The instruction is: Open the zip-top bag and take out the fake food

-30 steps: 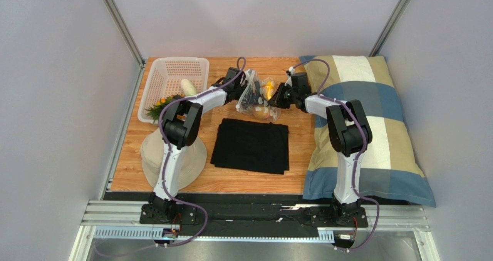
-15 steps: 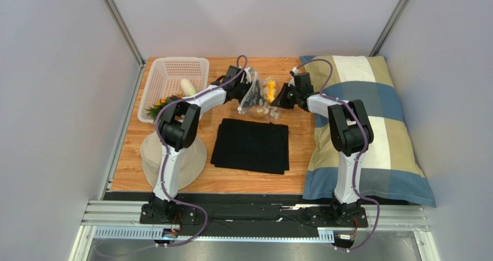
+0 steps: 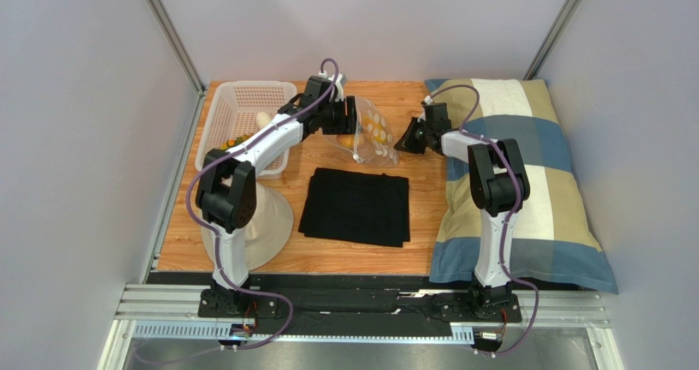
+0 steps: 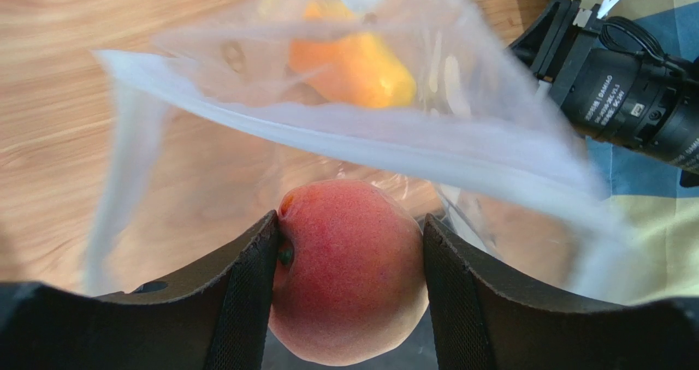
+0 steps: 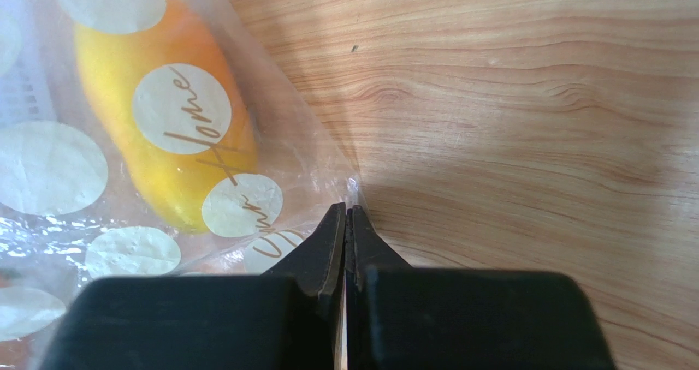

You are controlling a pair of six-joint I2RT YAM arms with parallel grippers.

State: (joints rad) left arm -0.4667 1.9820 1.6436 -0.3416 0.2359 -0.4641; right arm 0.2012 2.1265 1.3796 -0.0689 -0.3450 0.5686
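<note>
Your left jaws clamp the peach (image 4: pixel 349 272) at the mouth of the bag (image 3: pixel 376 134). Your right jaws close tight on its edge; it sits on the desk (image 3: pixel 422 190) just behind the cloth (image 3: pixel 355 206).

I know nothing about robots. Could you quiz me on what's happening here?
1. True or false: the left gripper holds a peach.
2. What does the right gripper pinch? A cloth; B bag; C basket.
3. Fill in: the fruit inside the bag is orange-____.
Key: 1 true; 2 B; 3 yellow.
</note>
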